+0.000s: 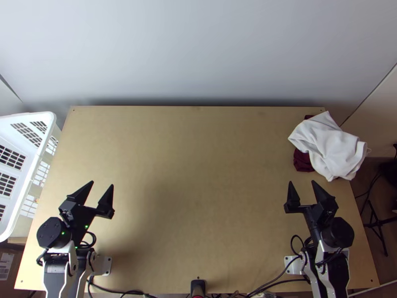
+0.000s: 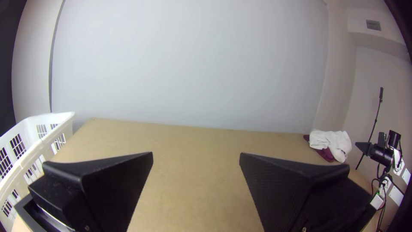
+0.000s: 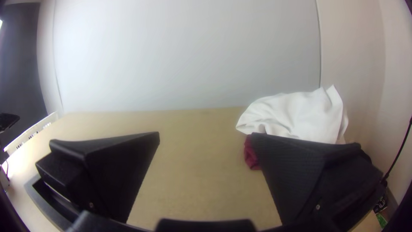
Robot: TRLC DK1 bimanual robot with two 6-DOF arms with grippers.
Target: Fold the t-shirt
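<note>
Light wooden tabletop (image 1: 198,174): cables (image 1: 284,281) are trailing along its near edge. White slatted basket (image 1: 33,166): is standing along the left edge. Black stand (image 1: 379,223): is resting on the floor beyond the right edge. Pale wall (image 1: 198,49): is rising behind the far edge.

Left gripper (image 1: 101,184), near left corner: fingers are standing apart. Right gripper (image 1: 302,182), near right corner: likewise parted. White cloth (image 1: 327,144), bunched: is lying beyond the right gripper, close by, towards the far right corner, overlapping the right edge. Dark red cloth (image 1: 302,161): is lying beneath, mostly covered.

The top view is cutting off the basket's outer side. Bunching is concealing which cloth is the t-shirt.
</note>
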